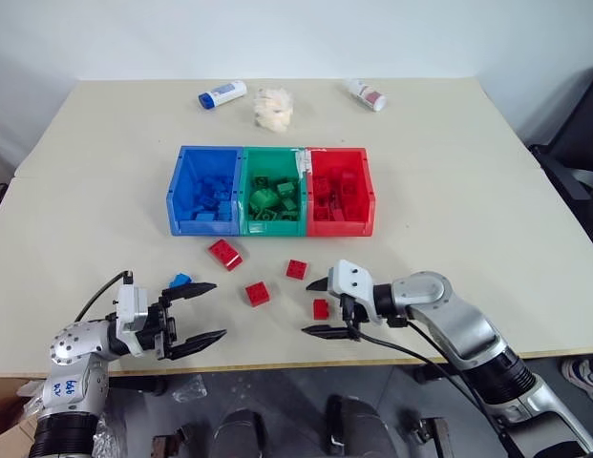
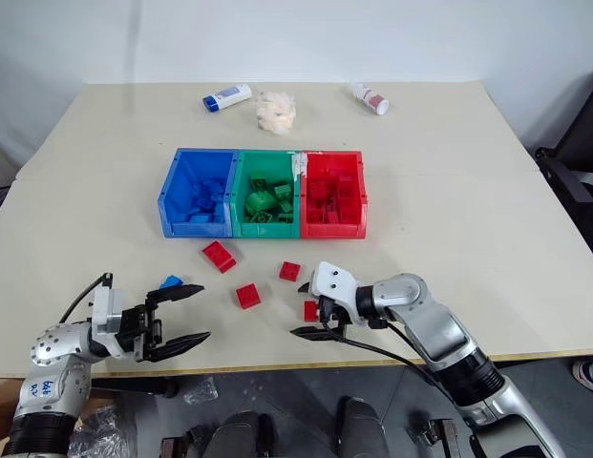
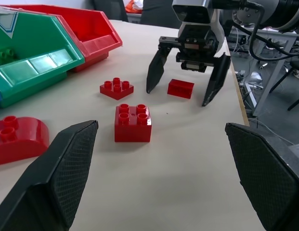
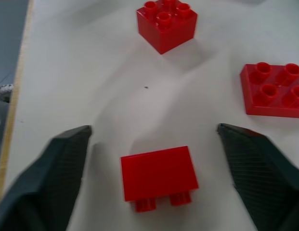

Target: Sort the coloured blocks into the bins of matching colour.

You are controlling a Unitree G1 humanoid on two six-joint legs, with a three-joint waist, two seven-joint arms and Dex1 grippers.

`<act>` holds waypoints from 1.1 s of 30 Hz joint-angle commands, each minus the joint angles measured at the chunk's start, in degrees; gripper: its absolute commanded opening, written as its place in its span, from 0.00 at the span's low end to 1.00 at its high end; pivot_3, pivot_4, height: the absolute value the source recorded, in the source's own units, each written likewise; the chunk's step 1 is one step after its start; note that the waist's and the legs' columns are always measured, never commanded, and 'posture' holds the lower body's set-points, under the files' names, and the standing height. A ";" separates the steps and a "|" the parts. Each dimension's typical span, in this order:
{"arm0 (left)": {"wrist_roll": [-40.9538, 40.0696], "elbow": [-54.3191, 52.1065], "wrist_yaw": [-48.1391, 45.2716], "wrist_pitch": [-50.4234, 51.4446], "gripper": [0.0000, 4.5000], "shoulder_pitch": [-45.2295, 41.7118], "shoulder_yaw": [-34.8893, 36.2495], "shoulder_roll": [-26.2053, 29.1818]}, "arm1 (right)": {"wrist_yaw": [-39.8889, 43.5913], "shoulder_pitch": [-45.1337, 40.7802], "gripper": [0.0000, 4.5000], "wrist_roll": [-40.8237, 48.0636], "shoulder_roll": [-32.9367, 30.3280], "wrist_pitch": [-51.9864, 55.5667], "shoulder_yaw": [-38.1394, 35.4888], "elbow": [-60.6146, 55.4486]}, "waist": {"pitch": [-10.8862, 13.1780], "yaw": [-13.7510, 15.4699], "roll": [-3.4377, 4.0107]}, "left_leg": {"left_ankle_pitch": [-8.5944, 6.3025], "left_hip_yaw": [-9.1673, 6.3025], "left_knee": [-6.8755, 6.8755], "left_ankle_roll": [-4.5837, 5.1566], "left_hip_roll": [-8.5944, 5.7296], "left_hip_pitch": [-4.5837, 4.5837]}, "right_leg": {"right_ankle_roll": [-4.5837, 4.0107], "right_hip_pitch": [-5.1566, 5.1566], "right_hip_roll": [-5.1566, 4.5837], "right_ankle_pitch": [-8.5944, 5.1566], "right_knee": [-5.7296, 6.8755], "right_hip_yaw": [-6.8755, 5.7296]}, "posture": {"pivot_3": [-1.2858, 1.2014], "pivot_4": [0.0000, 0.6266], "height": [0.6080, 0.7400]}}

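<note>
Blocks loose on surface (image 1: 487, 172): four red, one blue. Nearest: small red block (image 1: 321, 308), lying on its side close to front edge, between spread fingers of right gripper (image 1: 315, 307), untouched; right gripper released, nothing grasped. Left gripper (image 1: 202, 312) at front-left corner, fingers wide apart, empty, pointing toward right gripper. Small blue block (image 1: 180, 281) just beside upper finger of left gripper, apart from it. Square red block (image 1: 258, 293) between both grippers, studs up. Flat red block (image 1: 296, 269) just beyond small red block. Rounded red block (image 1: 225, 254) farther back, near front wall of bins.

Open room: bare surface wide on both flanks of bins and along right side; little margin between nearest block and front edge.

Bins: three, joined in row mid-surface. Blue bin (image 1: 184, 181) at left, holding blue blocks. Green bin (image 1: 245, 181) in middle, holding green blocks. Red bin (image 1: 365, 181) at right, holding red blocks.

Far edge: two white tubes, blue-capped (image 1: 222, 94) and red-labelled (image 1: 366, 94), fluffy white wad (image 1: 274, 108) between.
</note>
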 commanded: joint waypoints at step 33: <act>-0.06 1.34 -1.11 -1.78 1.00 -3.27 -0.79 -0.25 | -13.62 -21.56 0.98 -0.23 9.78 -14.16 -17.44 27.01 | 0.01 -0.18 0.01 | -0.01 0.36 -0.12 -0.01 0.00 -0.02 | 0.00 -0.25 0.01 0.00 0.08 0.25 | 0.52 0.24 1.00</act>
